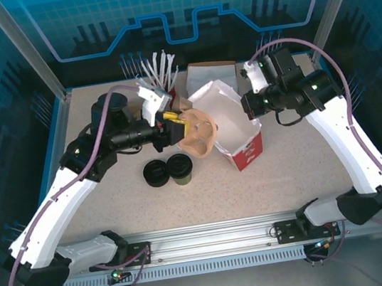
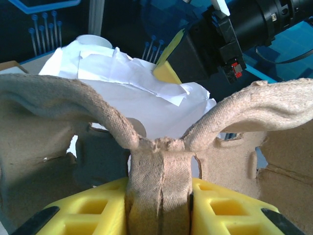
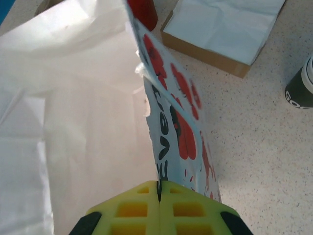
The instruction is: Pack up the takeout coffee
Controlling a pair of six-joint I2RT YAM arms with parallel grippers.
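Observation:
The takeout coffee (image 1: pixel 180 168), a dark olive cup with a black lid, stands on the table to the left of the bag. My left gripper (image 1: pixel 171 127) (image 2: pixel 159 198) is shut on the centre ridge of a tan pulp cup carrier (image 1: pixel 198 132) (image 2: pixel 161 161). It holds the carrier tilted at the left side of the bag's mouth. The white paper bag (image 1: pixel 235 123) (image 2: pixel 146 93) (image 3: pixel 73 98) has red print and gapes open. My right gripper (image 1: pixel 250 108) (image 3: pixel 159 190) is shut on the bag's right rim, pinching the printed wall.
A low stack of black lids (image 1: pixel 156 173) sits just left of the coffee. Behind are a red holder of white straws (image 1: pixel 161 75) and a cardboard box of napkins (image 1: pixel 210 70) (image 3: pixel 220 29). A dark green white-rimmed cup (image 3: pixel 301 88) stands at the right wrist view's edge.

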